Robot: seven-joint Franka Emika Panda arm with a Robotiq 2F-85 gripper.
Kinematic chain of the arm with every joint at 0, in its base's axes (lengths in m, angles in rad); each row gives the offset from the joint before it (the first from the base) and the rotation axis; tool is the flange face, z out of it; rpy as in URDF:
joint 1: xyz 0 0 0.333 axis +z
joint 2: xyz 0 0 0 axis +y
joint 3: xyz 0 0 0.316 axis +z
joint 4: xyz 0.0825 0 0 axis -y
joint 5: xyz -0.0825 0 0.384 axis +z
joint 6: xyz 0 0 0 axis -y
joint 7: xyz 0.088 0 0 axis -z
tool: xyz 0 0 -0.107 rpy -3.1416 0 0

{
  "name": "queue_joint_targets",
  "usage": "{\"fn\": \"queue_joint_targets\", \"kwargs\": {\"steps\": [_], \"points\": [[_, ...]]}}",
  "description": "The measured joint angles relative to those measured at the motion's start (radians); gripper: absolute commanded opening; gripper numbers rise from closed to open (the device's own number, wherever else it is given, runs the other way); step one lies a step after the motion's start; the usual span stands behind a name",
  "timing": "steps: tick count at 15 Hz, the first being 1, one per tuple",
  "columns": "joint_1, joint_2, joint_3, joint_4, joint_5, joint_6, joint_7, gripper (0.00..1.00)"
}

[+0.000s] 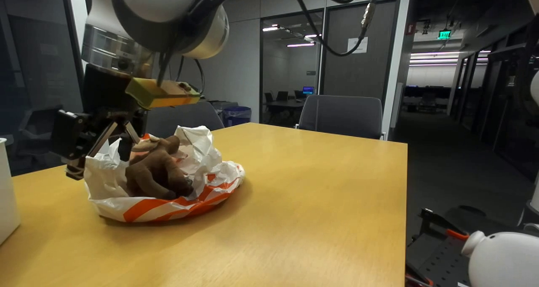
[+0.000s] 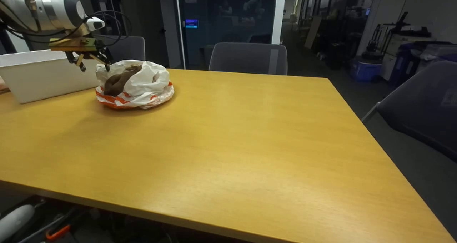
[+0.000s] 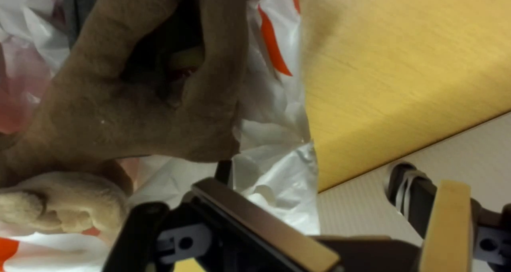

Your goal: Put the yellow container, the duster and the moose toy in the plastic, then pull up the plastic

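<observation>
The plastic (image 1: 202, 146) is a crinkled white bag with orange print on the table, its mouth open upward; it shows in both exterior views (image 2: 151, 84). The brown moose toy (image 1: 153, 173) lies inside it and fills much of the wrist view (image 3: 115, 120). A dark grey edge beside the toy, likely the duster (image 3: 74, 12), shows in the bag. A small yellowish patch shows in shadow under the toy; I cannot tell if it is the yellow container. My gripper (image 3: 312, 173) is open at the bag's rim, one finger inside, the other outside, the plastic's edge between them (image 1: 100, 160).
A white box (image 2: 50, 79) stands on the table beside the bag, close to my outer finger, and shows under the gripper in the wrist view (image 3: 359, 212). The wooden table (image 1: 311, 202) extends away from the bag. Chairs (image 1: 341, 116) stand at its edge.
</observation>
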Motion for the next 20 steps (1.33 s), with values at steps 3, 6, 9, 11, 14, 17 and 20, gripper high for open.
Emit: {"fn": "queue_joint_targets", "kwargs": {"steps": [3, 6, 9, 11, 14, 17, 20], "points": [[0.039, 0.045, -0.057, 0.055, -0.035, 0.004, 0.001, 0.74], [0.067, 0.073, -0.089, 0.086, -0.042, 0.004, 0.001, 0.49], [0.094, 0.092, -0.104, 0.105, -0.042, 0.002, 0.001, 0.27], [0.111, 0.098, -0.111, 0.114, -0.042, -0.002, 0.002, 0.19], [0.146, 0.099, -0.136, 0.127, -0.052, -0.023, 0.014, 0.12], [0.201, 0.099, -0.188, 0.155, -0.133, -0.079, 0.056, 0.19], [0.222, 0.056, -0.235, 0.14, -0.211, -0.122, 0.073, 0.19]]}}
